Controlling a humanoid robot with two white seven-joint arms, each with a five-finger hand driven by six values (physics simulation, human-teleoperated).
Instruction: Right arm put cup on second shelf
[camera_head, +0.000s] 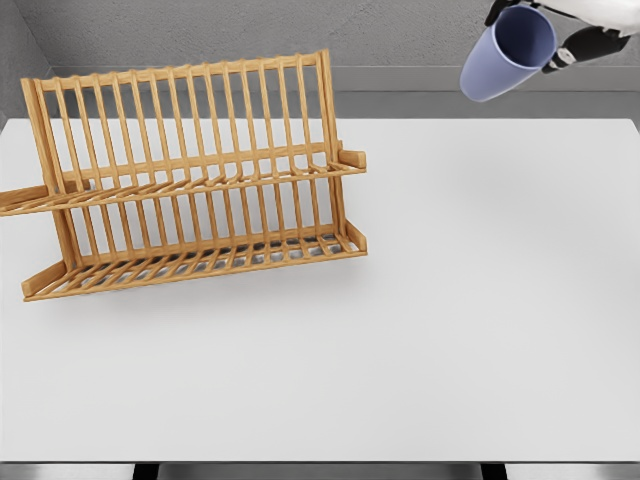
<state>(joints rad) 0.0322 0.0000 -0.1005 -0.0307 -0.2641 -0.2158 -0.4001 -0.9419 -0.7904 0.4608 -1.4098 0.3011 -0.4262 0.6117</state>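
Note:
A pale blue cup (507, 53) hangs in the air at the top right, tilted with its open mouth facing up and to the right. My right hand (578, 38) is shut on the cup, dark fingers wrapped around its rim side, and the arm runs off the top right corner. A two-tier wooden dish rack (190, 180) stands on the left half of the white table (480, 320). Its upper shelf (200, 183) and lower shelf (200, 262) hold nothing. The cup is well to the right of the rack and above its height. My left arm is out of view.
The table's far edge meets a grey wall behind the rack. The front edge runs along the bottom of the view.

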